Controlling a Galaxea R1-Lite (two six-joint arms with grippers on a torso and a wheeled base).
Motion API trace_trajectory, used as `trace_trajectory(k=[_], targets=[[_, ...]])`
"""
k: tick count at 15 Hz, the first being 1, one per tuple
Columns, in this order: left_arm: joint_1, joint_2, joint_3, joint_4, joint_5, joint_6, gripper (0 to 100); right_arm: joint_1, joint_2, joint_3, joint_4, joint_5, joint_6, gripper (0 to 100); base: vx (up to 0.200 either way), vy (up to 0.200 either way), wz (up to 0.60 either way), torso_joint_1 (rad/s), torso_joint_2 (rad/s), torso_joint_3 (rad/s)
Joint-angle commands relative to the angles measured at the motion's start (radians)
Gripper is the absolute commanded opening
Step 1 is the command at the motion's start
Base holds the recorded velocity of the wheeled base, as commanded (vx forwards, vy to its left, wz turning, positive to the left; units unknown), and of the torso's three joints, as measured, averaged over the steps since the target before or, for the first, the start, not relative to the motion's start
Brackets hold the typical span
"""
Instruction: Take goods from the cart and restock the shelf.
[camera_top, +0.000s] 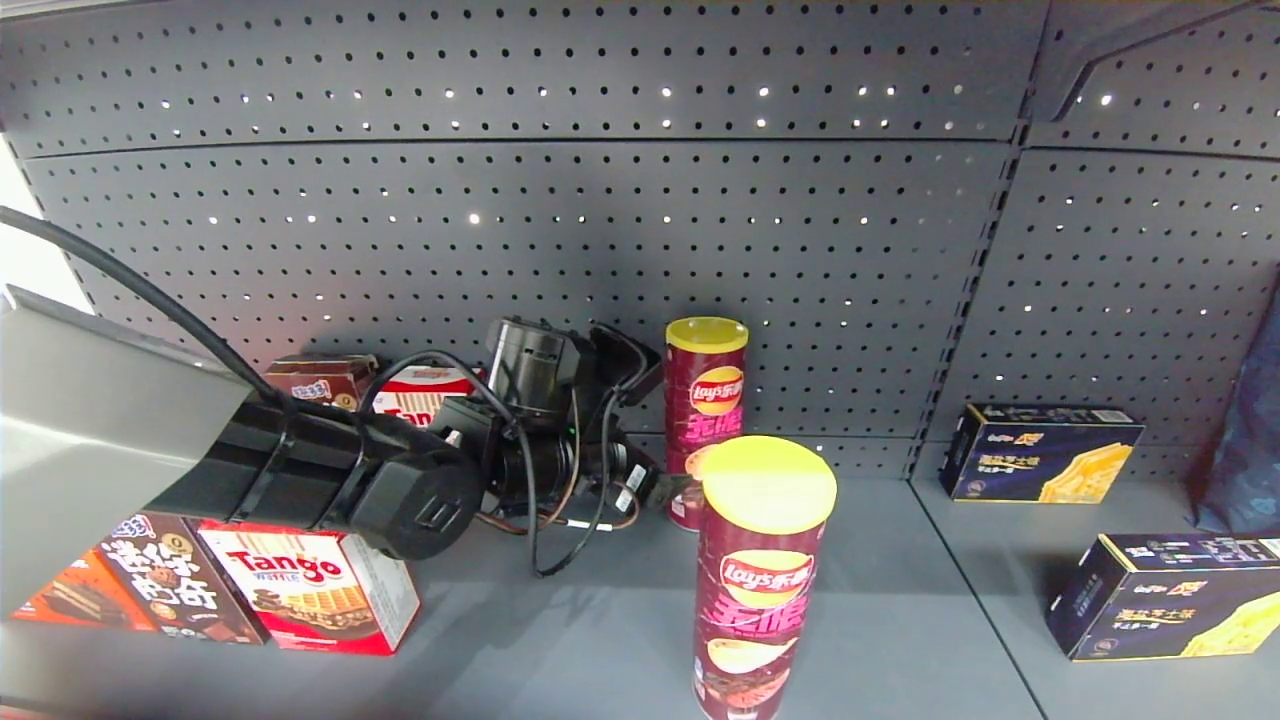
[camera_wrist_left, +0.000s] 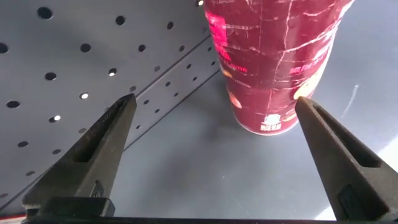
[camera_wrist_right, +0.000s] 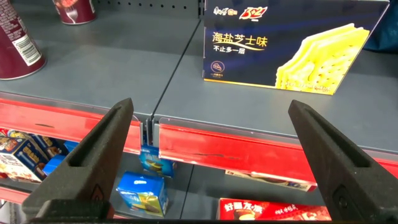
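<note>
Two maroon chip cans with yellow lids stand upright on the grey shelf (camera_top: 600, 640): the rear can (camera_top: 706, 420) against the pegboard, the front can (camera_top: 765, 575) nearer me. My left gripper (camera_top: 655, 487) is low on the shelf just left of the rear can's base. In the left wrist view it (camera_wrist_left: 214, 102) is open, with the rear can (camera_wrist_left: 273, 62) just beyond its fingertips and nothing between them. My right gripper (camera_wrist_right: 210, 107) is open and empty in front of the shelf edge, facing a dark blue cracker box (camera_wrist_right: 289, 46).
Wafer and chocolate boxes (camera_top: 310, 590) stand at the shelf's left, with more (camera_top: 420, 390) behind the left arm. Two dark blue cracker boxes (camera_top: 1040, 450) (camera_top: 1170, 595) sit on the right bay. A red price rail (camera_wrist_right: 249, 149) fronts the shelf, with goods (camera_wrist_right: 143, 190) on the shelf below.
</note>
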Motion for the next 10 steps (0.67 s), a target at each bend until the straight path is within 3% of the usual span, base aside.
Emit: trace_trajectory(k=[1,10], targets=[[0.000,0.000,0.004,0.000,0.000,0.000,100,0.000,0.002,0.000,0.000,0.000,-0.001,100,0.000,0.000,0.00,0.000,0.00,0.000],[0.027,-0.302,0.149,0.011,-0.004,-0.012,100,0.000,0.002,0.000,0.000,0.000,-0.001,100,0.000,0.000,0.00,0.000,0.00,0.000]])
